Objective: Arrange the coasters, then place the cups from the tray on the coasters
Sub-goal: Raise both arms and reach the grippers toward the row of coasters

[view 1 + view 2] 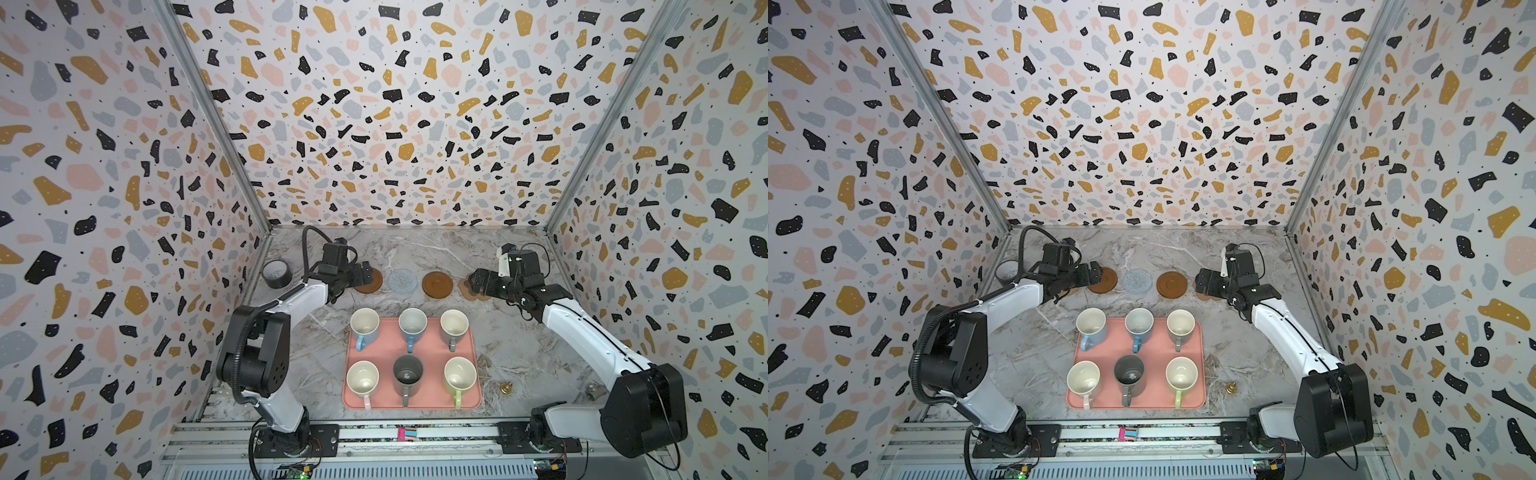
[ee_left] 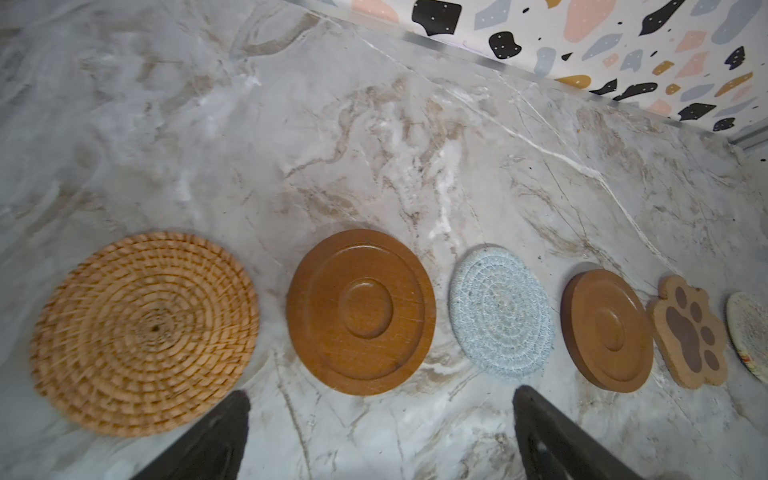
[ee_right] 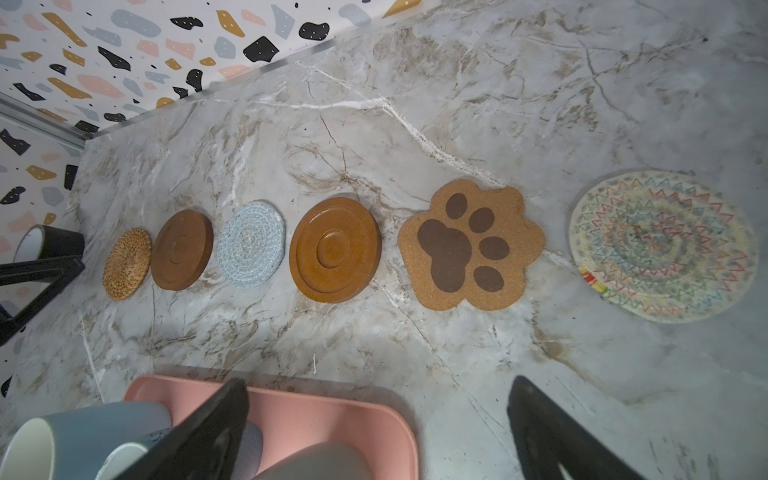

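Six coasters lie in a row along the back of the table: rattan [image 2: 145, 332], brown disc [image 2: 360, 311], pale blue [image 1: 402, 281], second brown disc [image 1: 437, 284], paw-shaped [image 3: 469, 245] and cream [image 3: 663, 247]. In both top views the arms cover the row's two ends. My left gripper [image 2: 380, 395] hovers open by the first brown disc, holding nothing. My right gripper [image 3: 378, 384] hovers open near the paw coaster, over the tray's far corner, also empty. The pink tray [image 1: 384, 353] holds six upright cups, among them light blue [image 1: 365, 328], dark grey [image 1: 408, 376] and light green [image 1: 459, 377].
A dark tape roll [image 1: 276, 273] stands at the back left near the wall. A small brass object [image 1: 505, 387] sits right of the tray. Patterned walls close in the table on three sides.
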